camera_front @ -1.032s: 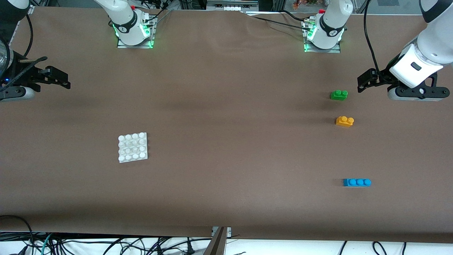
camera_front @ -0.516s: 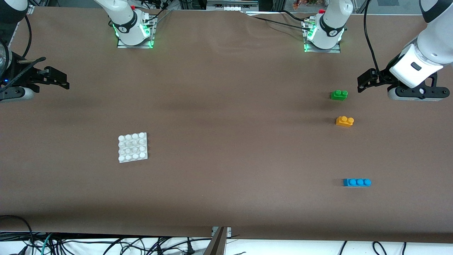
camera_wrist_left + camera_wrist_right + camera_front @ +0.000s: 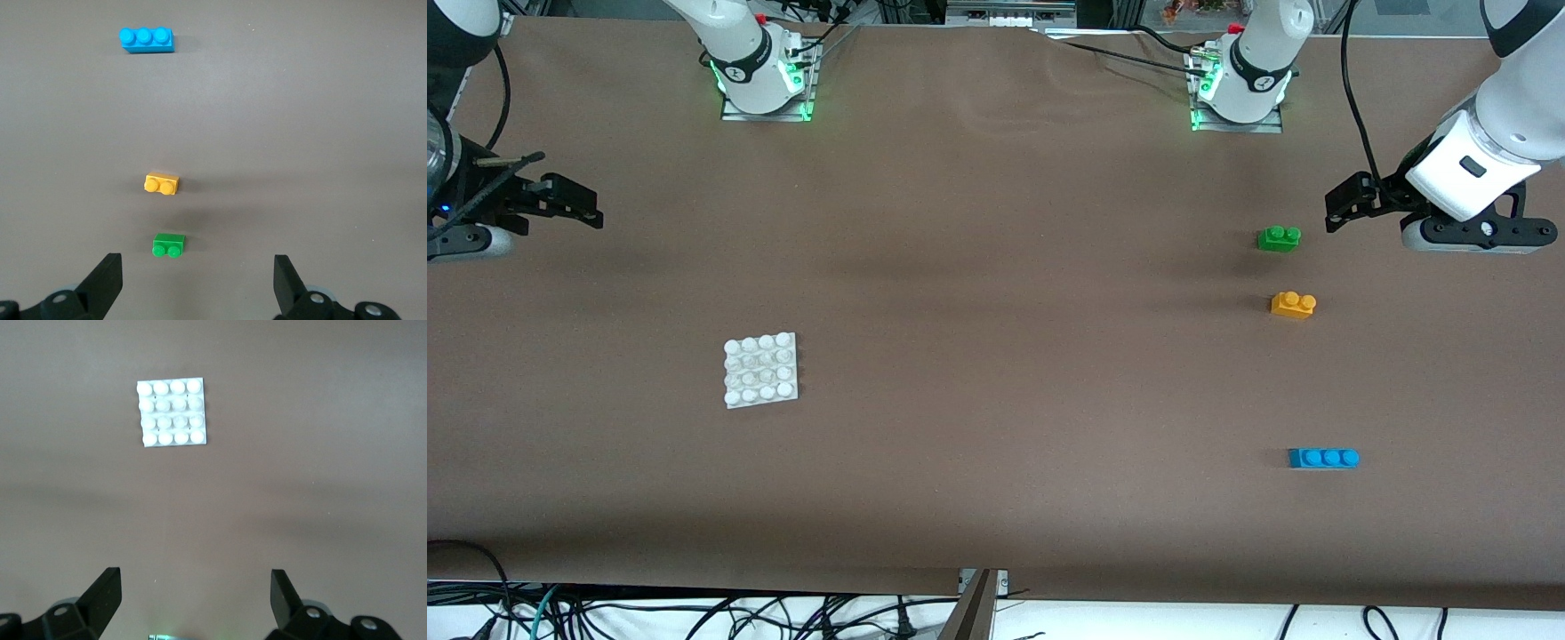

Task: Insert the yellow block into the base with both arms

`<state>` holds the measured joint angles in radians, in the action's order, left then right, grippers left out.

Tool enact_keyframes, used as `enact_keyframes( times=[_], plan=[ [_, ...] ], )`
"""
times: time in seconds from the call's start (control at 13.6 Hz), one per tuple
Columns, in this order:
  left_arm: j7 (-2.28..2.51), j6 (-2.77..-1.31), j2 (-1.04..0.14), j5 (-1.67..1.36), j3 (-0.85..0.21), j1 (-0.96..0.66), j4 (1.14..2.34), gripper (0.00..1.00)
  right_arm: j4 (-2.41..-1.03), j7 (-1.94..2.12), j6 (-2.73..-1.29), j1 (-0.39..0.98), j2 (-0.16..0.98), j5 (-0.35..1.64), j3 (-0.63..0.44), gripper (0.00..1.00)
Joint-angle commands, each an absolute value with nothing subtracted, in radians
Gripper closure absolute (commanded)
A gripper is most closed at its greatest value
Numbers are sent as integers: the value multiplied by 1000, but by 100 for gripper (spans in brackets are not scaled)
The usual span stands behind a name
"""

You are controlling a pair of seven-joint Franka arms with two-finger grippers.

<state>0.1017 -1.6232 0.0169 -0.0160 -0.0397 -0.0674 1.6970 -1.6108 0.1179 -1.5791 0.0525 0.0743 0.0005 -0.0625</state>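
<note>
Since the earlier frame only the right gripper point(image 3: 578, 206) had drifted slightly; the left gripper point(image 3: 1343, 206) waited, both jaws released. The yellow block point(image 3: 1293, 304) lay ungrasped toward the table's left-arm edge, the base point(image 3: 760, 370) well apart; reaching was judged next.

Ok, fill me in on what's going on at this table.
Nothing is being handled yet. The yellow block sits on the table toward the left arm's end, between the green brick and the blue brick, which lies nearest the front camera. The base lies by itself toward the right arm's end. The left tool hangs open and empty over the table beside the green brick. The right tool hangs open and empty at its own end, well away from the base.
</note>
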Motion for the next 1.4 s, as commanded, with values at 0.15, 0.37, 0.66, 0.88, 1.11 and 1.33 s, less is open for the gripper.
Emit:
enact_keyframes(
  times=[0.15, 0.37, 0.66, 0.88, 1.11, 1.33],
  plan=[
    [103, -1609, 9, -35, -34, -71, 1678, 0, -1753, 103, -1886, 48, 196, 9, -60, 1],
    [103, -1609, 9, -35, -34, -71, 1678, 0, -1871, 71, -2141, 51, 274, 26, -55, 1],
    [103, -1609, 9, -35, -34, -71, 1678, 0, -1873, -20, -2262, 54, 414, 99, -29, 1],
    [103, -1609, 9, -35, -34, -71, 1678, 0, -1875, -21, -2391, 57, 521, 113, -2, 1],
    [103, -1609, 9, -35, -34, -71, 1678, 0, -1873, -35, -2441, 58, 555, 121, 12, 1],
    [103, -1609, 9, -35, -34, -71, 1678, 0, -1873, 3, -2447, 58, 561, 121, 11, 1]
  ],
)
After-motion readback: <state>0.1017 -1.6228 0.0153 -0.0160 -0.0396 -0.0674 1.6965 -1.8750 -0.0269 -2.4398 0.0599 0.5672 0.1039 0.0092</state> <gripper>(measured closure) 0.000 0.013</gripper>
